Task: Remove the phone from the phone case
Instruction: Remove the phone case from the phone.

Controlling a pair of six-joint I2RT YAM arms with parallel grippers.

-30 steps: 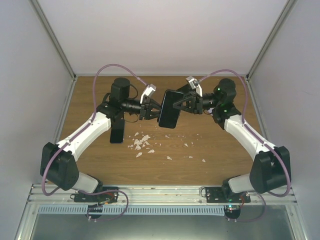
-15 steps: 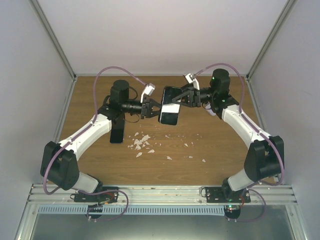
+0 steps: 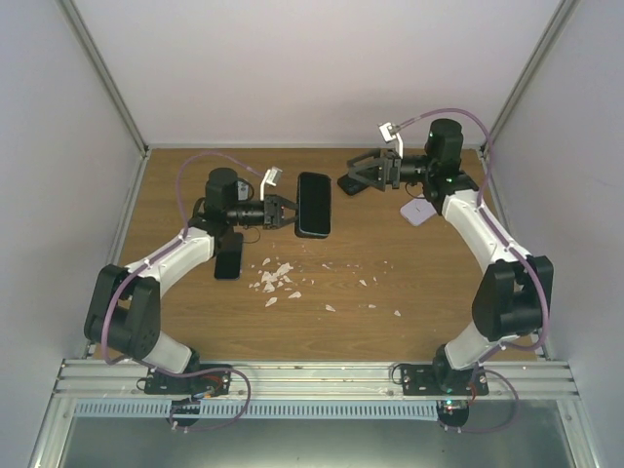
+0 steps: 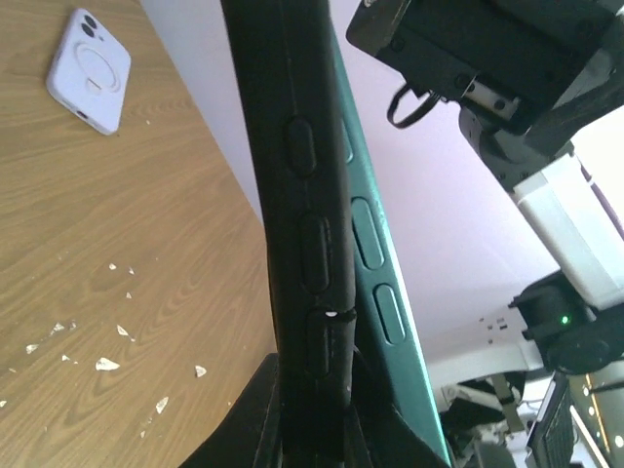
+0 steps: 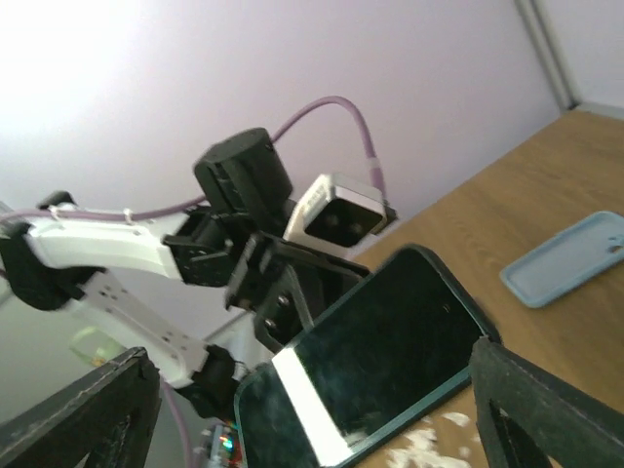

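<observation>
Near half of the table [image 3: 419, 331] is open wood, with only white crumbs [image 3: 276, 280] mid-board; walls close in left and right. A dark handset [image 3: 228, 257] lies flat under the left forearm. The left gripper [image 3: 286, 212] is clamped on the long edge of the phone [image 3: 314, 205], held above the board left of centre. Its long axis runs near-far, with the screen toward the right arm and the phone case [image 4: 302, 224] along its buttoned side. A pale handset [image 3: 417, 212] lies flat at right. The right gripper [image 3: 349, 178], jaws spread and empty, sits near the far edge. Half a second ago it was at the phone, which has since shifted left.

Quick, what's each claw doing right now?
Left claw: closed, holding the phone.
Right claw: open, holding nothing.
</observation>
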